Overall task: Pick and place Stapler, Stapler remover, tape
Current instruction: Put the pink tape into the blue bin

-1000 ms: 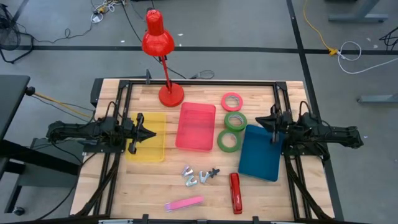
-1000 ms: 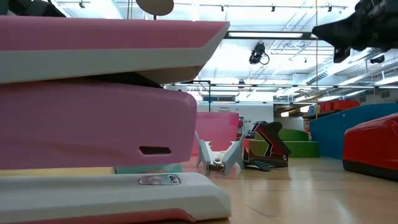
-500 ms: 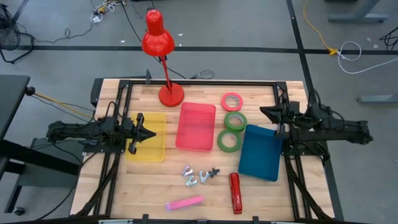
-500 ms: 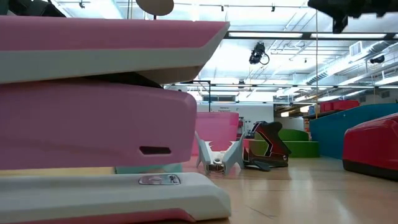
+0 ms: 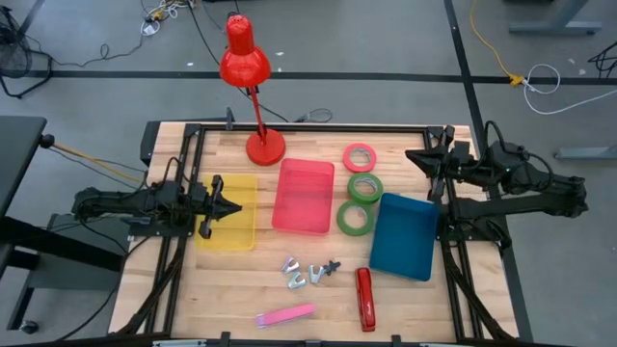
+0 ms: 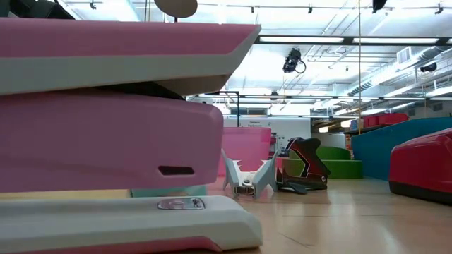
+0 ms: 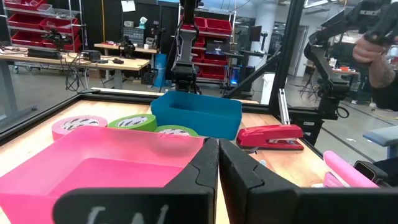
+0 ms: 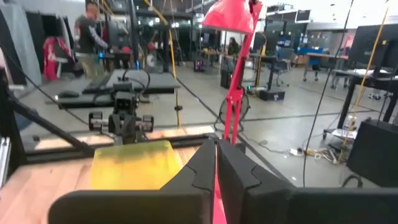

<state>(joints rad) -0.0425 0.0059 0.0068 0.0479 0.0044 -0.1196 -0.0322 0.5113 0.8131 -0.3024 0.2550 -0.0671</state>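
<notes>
From above, the left gripper (image 5: 229,206) sits left of centre over the yellow tray (image 5: 228,212), fingers pressed together and holding nothing. The right gripper (image 5: 415,155) is at upper right, near the table's (image 5: 241,289) far edge, its fingers also together and empty. Between them lie the pink tray (image 5: 305,196) and blue tray (image 5: 405,236). The tape sits right of the pink tray: a pinkish-red roll (image 5: 360,157) uppermost, a green roll (image 5: 365,187) below it, a second green roll (image 5: 355,218) lowest. The staple removers (image 5: 308,272) lie lower centre, the red stapler (image 5: 364,299) to their right, the pink stapler (image 5: 286,315) at the bottom. A red lamp (image 5: 247,58) stands at top centre.

At table height, the pink stapler (image 6: 113,127) fills the left; the removers (image 6: 272,176) lie centre, the red stapler (image 6: 422,169) at right.

The left wrist view shows touching fingers (image 7: 205,174) over the pink tray (image 7: 93,168), tape (image 7: 134,123) and blue tray (image 7: 196,114) beyond.

The right wrist view shows closed fingers (image 8: 211,168), the yellow tray (image 8: 134,163) and lamp (image 8: 233,18) ahead.
</notes>
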